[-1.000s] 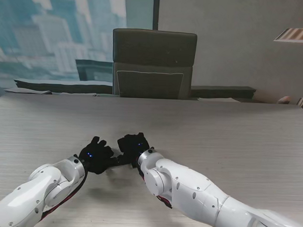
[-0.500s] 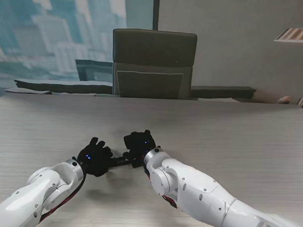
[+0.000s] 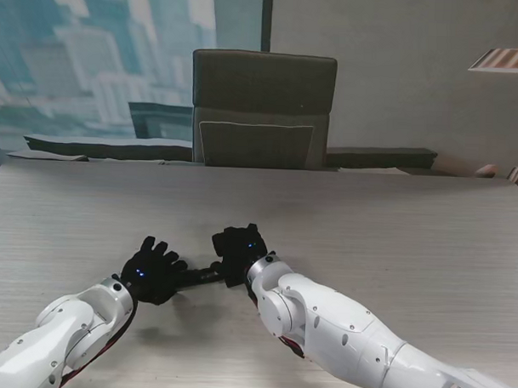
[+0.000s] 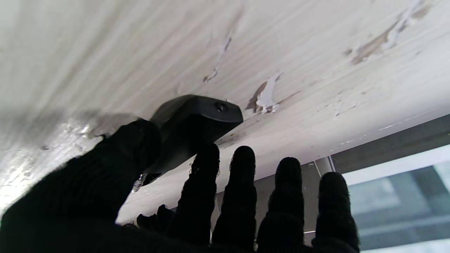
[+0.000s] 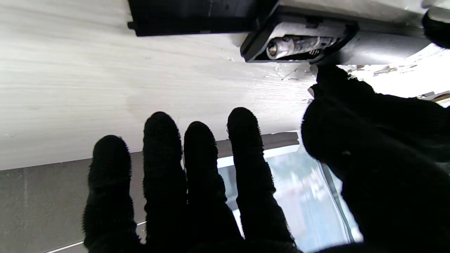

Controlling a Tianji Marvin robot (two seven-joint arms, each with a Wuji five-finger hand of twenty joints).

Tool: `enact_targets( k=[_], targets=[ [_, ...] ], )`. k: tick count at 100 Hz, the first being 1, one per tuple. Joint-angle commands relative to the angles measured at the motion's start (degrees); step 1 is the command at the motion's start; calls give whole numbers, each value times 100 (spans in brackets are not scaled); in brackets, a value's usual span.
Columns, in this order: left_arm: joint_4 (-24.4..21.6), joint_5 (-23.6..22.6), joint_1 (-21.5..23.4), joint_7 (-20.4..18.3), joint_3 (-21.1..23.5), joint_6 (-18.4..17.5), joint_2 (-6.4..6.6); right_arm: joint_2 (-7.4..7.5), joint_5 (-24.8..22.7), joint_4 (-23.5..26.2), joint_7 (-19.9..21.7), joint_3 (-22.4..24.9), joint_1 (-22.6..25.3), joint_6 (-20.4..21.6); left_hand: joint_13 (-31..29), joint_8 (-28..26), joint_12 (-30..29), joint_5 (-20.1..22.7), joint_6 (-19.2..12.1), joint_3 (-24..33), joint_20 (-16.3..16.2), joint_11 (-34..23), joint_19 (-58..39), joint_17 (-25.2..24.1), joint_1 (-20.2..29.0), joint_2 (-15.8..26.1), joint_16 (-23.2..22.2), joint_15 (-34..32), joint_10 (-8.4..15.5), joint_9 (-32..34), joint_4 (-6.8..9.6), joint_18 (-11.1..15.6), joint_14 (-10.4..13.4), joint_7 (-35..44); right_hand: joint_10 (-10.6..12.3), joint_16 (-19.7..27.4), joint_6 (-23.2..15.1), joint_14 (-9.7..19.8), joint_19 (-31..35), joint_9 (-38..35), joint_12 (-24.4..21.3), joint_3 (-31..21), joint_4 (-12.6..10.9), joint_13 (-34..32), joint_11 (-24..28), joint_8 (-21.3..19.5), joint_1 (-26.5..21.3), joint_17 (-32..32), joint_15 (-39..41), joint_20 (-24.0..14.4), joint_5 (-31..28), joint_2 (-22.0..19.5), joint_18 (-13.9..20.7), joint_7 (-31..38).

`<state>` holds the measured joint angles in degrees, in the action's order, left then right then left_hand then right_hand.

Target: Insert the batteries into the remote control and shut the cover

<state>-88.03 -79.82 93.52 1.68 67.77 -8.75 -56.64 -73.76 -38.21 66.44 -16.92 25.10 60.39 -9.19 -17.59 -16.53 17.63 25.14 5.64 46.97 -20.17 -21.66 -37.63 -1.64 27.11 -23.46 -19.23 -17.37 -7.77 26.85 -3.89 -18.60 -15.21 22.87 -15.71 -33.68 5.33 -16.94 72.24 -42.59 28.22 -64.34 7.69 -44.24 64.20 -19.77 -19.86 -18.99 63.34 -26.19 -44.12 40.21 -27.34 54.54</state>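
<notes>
Your remote (image 3: 207,276) lies lengthwise between both hands: left hand (image 3: 148,271) pinches one end, right hand (image 3: 238,253), fingers spread, thumbs the open battery bay (image 5: 299,44).

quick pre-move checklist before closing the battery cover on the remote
1. Battery seated: a battery lies in the open compartment; ok. Whether a second is in: cannot tell.
2. Cover: the black cover lies on the table beside the compartment, not fitted; not ok.
3. Remote steadied: left hand has thumb and index finger on the remote control; ok.
4. Right hand free for the cover: fingers spread, thumb by the compartment edge, holding nothing; ok.
5. Cover aligned with the slot: cannot tell.
</notes>
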Motion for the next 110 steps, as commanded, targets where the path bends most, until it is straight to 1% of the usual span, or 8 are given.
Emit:
enact_targets(
  k=[1, 12, 17, 27, 42, 51, 71, 110],
  targets=[
    [137, -25, 128, -134, -20, 52, 22, 9, -11, 22, 47, -9, 60, 67, 152, 21, -57, 123, -204, -142, 47, 81, 143, -115, 15, -398, 29, 83, -87, -193, 15, 13, 33, 89, -7, 79, 54, 81, -42, 93, 73, -41, -177, 22, -1, -82, -20, 76, 0, 52, 63, 10, 3, -40],
    [173, -17, 107, -124, -48, 60, 25, 32, -62, 15, 10, -19, 71, 210, 119, -206, -42, 428, -220, -17, 25, 48, 147, -96, 76, -425, 20, 68, -87, -125, 41, 2, 33, 549, 47, 70, -38, 155, -31, 70, 91, -262, -170, -26, 44, -94, -207, 45, 33, 54, 66, 252, 23, -8],
    [197, 0, 81, -133, -78, 49, 27, 39, -69, 10, 0, -21, 79, 289, 108, -340, -36, 561, -260, 51, 14, 36, 149, -86, 106, -432, 19, 59, -87, -95, 50, 3, 39, 810, 84, 57, -155, 195, -18, 76, 109, -405, 139, -27, 89, 336, -344, 27, 74, 60, 104, 429, 60, 160],
    [227, 17, 36, -163, -133, 26, 33, 53, -85, 11, -21, -24, 104, 388, 83, -592, -20, 804, -382, 136, -6, 7, 143, -62, 145, -433, 21, 38, -74, -21, 65, 0, 32, 1307, 130, 27, -347, 241, 17, 81, 138, -587, 449, -38, 162, 702, -556, -1, 149, 48, 140, 749, 96, 411],
    [232, 36, 15, -198, -169, 0, 36, 77, -152, -1, -57, -53, 120, 505, 56, -820, -5, 991, -505, 193, -3, -16, 137, -37, 187, -431, 27, 18, -60, 72, 74, -5, 39, 1766, 177, 2, -518, 287, 70, 70, 159, -712, 640, -65, 219, 906, -748, -40, 212, 23, 126, 1021, 137, 635],
    [225, 50, 17, -211, -171, -3, 35, 85, -183, -24, -58, -84, 112, 543, 54, -833, -1, 1045, -603, 141, 0, -24, 129, -37, 297, -531, 30, 16, -57, 105, -37, -7, 37, 1880, 190, -5, -601, 299, 86, 61, 166, -769, 755, -76, 241, 1005, -862, -54, 234, 13, 109, 1126, 142, 761],
    [213, 54, 23, -226, -171, -1, 33, 54, -181, -132, -64, -172, 63, 595, 49, -788, 3, 1058, -673, 69, 3, -27, 112, -34, 426, -558, 34, 11, -46, 135, -138, -5, 39, 2037, 209, -11, -752, 316, 115, 38, 171, -788, 884, -105, 261, 1167, -1072, -88, 259, -3, 59, 1195, 152, 979],
    [174, 59, 32, -288, -160, -21, 32, -99, -78, -425, -109, -347, -115, 661, 64, -680, 3, 1044, -674, 15, 14, -21, 102, -37, 473, -508, 39, 10, -47, 134, -130, 4, 38, 2098, 243, -9, -745, 331, 137, -25, 170, -779, 958, -174, 278, 1337, -1288, -129, 284, -14, -13, 1075, 150, 1191]
  ],
)
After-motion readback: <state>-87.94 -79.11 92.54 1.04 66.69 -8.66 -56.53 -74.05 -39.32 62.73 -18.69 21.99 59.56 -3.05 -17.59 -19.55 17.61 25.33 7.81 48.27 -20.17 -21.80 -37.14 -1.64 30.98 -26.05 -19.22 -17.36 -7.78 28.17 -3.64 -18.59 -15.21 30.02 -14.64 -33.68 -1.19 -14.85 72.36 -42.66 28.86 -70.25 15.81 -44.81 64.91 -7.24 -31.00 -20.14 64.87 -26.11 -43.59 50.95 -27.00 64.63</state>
